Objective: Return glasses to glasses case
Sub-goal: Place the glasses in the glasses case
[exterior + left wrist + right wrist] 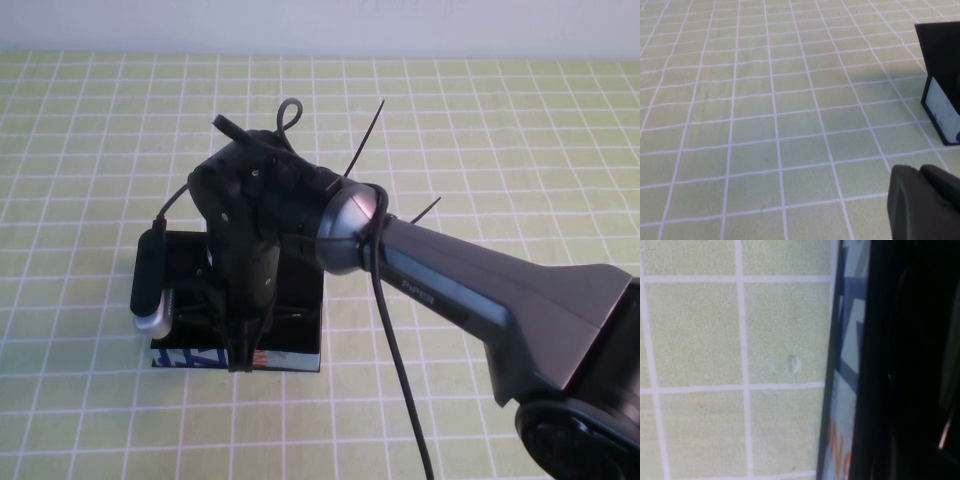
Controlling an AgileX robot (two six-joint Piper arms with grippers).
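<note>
Right gripper (243, 345) sits low over the open case (290, 358) at lower-left centre, fingers nearly shut; unseen glasses may snag the rim; left gripper (925, 200) idles on the table (765, 125), fingers shut.

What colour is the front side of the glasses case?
White with blue and orange print; the glasses case shows it best in the right wrist view.

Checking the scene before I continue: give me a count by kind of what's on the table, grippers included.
Glasses case: 1, under the right gripper
Glasses: 0 clearly visible, the arm hides the case interior
Grippers: 2, right gripper down at the case, left gripper low over the checked mat
Total: 3
</note>
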